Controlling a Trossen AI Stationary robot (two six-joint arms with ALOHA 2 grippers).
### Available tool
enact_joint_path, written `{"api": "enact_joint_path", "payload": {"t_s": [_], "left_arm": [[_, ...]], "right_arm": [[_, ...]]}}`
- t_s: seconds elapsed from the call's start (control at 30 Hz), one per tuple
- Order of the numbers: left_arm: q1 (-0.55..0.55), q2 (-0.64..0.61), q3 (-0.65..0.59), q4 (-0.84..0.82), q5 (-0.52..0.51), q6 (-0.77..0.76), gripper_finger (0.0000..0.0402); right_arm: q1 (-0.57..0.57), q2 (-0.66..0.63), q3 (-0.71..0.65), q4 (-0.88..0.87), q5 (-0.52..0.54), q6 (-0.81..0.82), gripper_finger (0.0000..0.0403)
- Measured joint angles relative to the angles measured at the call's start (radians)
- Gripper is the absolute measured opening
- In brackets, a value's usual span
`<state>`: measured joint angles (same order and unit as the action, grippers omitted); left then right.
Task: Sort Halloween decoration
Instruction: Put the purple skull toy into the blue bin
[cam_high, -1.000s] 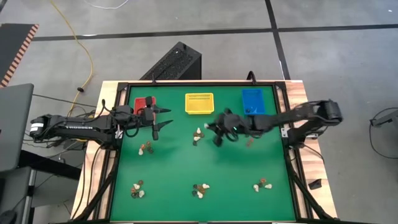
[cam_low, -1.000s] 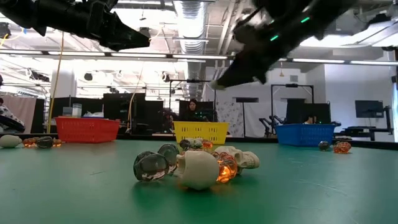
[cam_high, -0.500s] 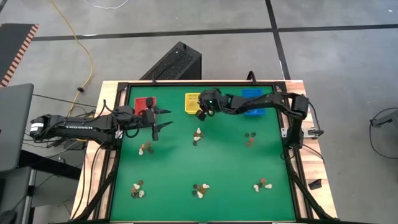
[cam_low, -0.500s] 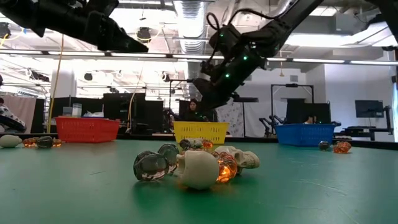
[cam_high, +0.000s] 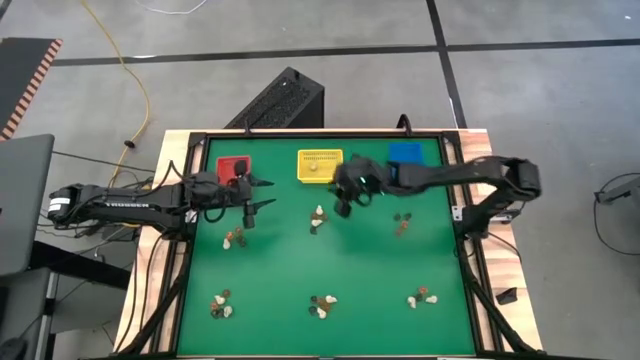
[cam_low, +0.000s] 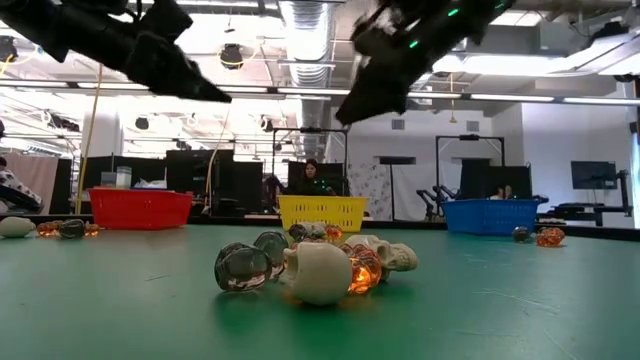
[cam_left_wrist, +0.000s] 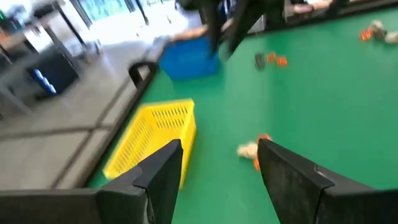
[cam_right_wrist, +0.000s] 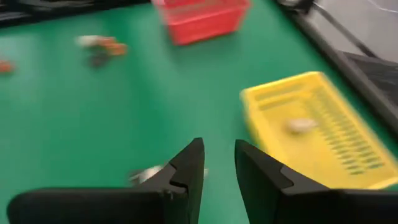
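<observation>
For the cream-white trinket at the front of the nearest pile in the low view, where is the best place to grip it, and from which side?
Likely straight down from above. The cream-white trinket looks rounded and rests on the green mat against glassy grey pieces and an orange piece. Close the fingers across its widest part, front to back, since its flanks are crowded.

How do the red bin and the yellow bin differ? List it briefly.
Colour: the red bin versus the yellow bin. Place: the red bin sits at the row's left end, the yellow bin mid-row. Contents: the yellow bin holds a cream-white trinket; the red bin's inside I cannot tell. Both are rectangular bins on the green mat.
</observation>
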<state>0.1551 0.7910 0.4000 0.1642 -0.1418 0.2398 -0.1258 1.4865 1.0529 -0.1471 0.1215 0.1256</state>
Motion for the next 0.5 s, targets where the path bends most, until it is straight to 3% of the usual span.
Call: {"api": "enact_joint_path", "payload": {"t_s": [0.17, 0.33, 0.5], "left_arm": [[-0.006, 0.000, 0.000, -0.209, 0.012, -0.186, 0.0202], [-0.033, 0.000, 0.000, -0.432, 0.038, -0.442, 0.0202], [-0.114, 0.000, 0.000, -0.554, 0.213, -0.587, 0.0202]], "right_arm": [[0.152, -0.088, -0.149, 0.158, 0.005, -0.002, 0.0119], [0.226, -0.128, -0.221, 0.284, 0.015, -0.068, 0.0118], [0.246, -0.126, -0.225, 0.265, 0.014, -0.090, 0.0118]]}}
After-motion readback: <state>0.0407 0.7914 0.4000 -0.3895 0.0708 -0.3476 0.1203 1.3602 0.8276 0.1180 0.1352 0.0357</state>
